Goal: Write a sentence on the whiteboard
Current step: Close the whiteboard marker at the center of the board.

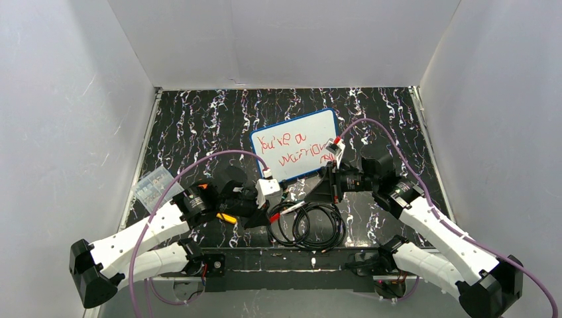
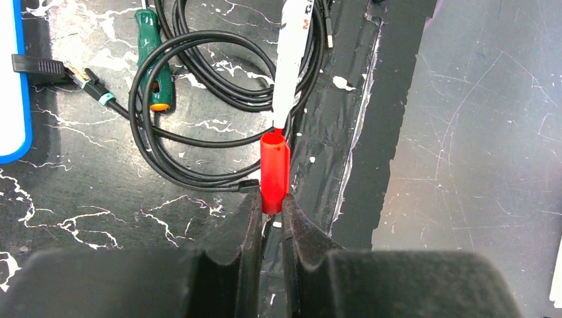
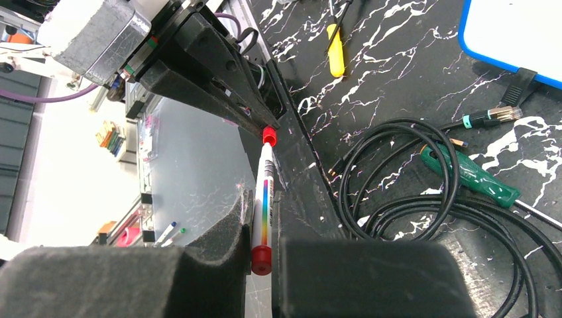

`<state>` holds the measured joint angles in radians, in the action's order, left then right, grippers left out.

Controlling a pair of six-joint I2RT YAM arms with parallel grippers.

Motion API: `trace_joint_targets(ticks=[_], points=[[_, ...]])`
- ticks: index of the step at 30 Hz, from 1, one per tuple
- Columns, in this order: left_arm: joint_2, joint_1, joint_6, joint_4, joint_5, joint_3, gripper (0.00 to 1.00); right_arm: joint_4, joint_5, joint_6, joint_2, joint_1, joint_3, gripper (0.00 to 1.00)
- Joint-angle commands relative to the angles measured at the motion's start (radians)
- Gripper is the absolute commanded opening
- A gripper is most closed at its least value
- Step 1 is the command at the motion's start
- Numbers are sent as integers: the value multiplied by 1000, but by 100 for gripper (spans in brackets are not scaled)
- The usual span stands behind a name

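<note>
**Progress.** The whiteboard (image 1: 319, 127) lies flat near the middle of the table, somewhat toward the far edge and turned at an angle. The sentence (image 1: 291, 147) stands on it in red, in three lines. The top view does not show the wording sharply enough to read with certainty. Judged from this, the writing itself is done. What is left is closing the pen and setting it down.

**Fingers.** The left fingers (image 2: 240, 233) are clamped narrowly on the red cap (image 2: 274, 173), open end pointing away. The right fingers (image 3: 225, 240) are clamped on the barrel of the marker (image 3: 264, 199). The marker tip sits at the mouth of the cap, and the cap is not yet pushed home. This meeting point hangs near the table's near edge, close to a coiled black cable (image 1: 311, 228).

**Containers.** A clear plastic container (image 1: 154, 186) sits at the table's left edge. Its contents are too small to identify.

**Loose items.** A green screwdriver (image 2: 151, 59) and a yellow-handled tool (image 3: 336, 52) lie on the table near the cable.
</note>
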<state>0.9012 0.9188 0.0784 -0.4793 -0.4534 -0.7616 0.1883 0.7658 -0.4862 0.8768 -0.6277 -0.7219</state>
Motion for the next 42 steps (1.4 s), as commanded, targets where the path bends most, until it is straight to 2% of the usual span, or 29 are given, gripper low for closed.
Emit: trace_joint_targets(ticks=[1, 30, 42], points=[[-13, 6, 9, -18, -10, 5, 0, -19, 16, 10, 1, 5, -27, 1], [-10, 15, 12, -10, -13, -1, 0, -65, 108, -10, 61, 6, 18, 1], [-26, 30, 21, -4, -11, 1, 0, -72, 164, 10, 147, 5, 13, 1]])
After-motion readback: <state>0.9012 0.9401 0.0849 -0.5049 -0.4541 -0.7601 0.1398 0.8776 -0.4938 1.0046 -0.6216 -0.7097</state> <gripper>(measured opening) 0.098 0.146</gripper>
